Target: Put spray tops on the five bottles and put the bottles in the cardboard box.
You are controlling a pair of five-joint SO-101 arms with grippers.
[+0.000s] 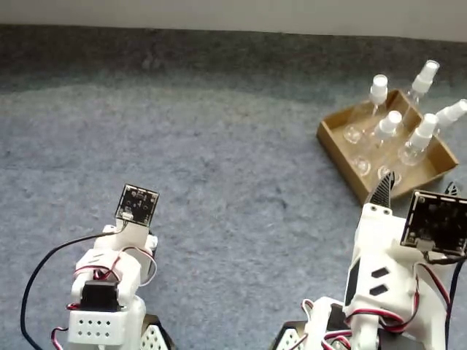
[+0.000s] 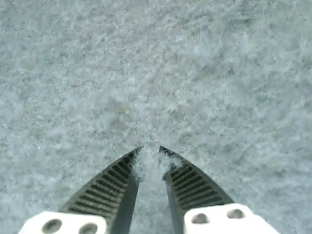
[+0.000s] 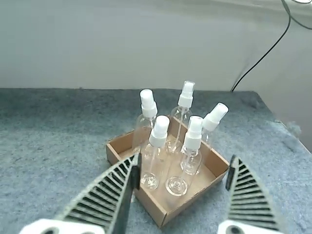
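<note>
Cardboard box point(image 1: 337, 159): shallow brown tray, open top, low walls, set corner-on to the arms on grey fuzzy carpet point(image 1: 219, 182). All five bottles point(image 1: 387, 135) stand inside the box. They are clear plastic with rounded shoulders and are packed close together. Each has a white spray top point(image 3: 159, 130) fitted. The bottle at the box's far right corner leans outward over the rim; the others are roughly upright. In the right wrist view the box point(image 3: 200, 195) shows a raw corrugated edge, and the bottles point(image 3: 187, 156) are see-through down to their round bases.

Right gripper point(image 3: 185, 158): black ribbed jaws spread wide, holding nothing, raised just short of the box's near corner and touching neither box nor bottles. The box and bottles show between the two jaws. In the high view one dark pointed finger point(image 1: 383, 189) overlaps the box's near edge. The white right arm point(image 1: 379, 277) rises from below the box.

Left gripper point(image 2: 150, 148): ribbed black jaws drawn almost together with a thin slit at the tips, pinching nothing, pointing down at bare carpet. The left arm point(image 1: 109, 284) is well apart from the box, on the opposite side of the right arm.
</note>
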